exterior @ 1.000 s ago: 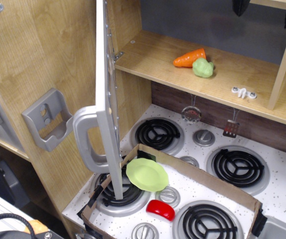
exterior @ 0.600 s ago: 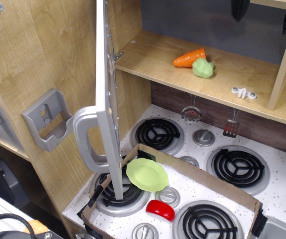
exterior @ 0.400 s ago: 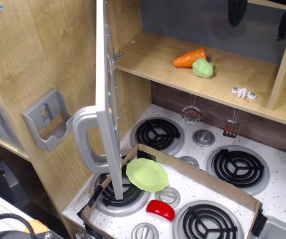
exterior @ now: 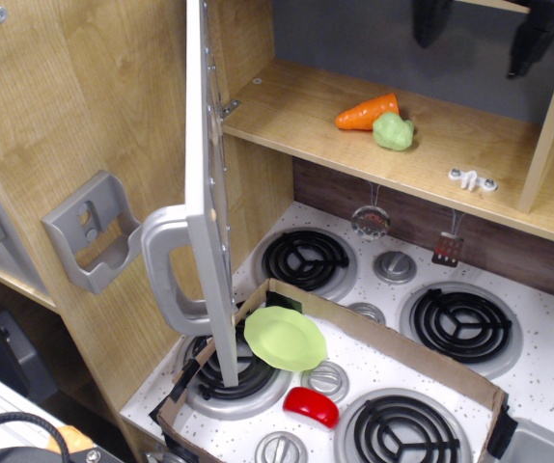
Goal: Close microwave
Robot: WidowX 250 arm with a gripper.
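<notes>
Standing wide open, the microwave (exterior: 205,183) door presents nearly edge-on at left, its long axis vertical, with the curved handle (exterior: 166,275) projecting leftward. The claw (exterior: 478,27) hangs at the top right, fingers spread apart, holding nothing. Door and handle lie well apart from the claw, down and to its left, beyond the carrot (exterior: 366,111).

A single view looks steeply down from high in front of the toy kitchen, fairly close. The hand (exterior: 478,35) sits at the top edge, probably cropped; the stovetop bench (exterior: 547,318) lies below it.
</notes>
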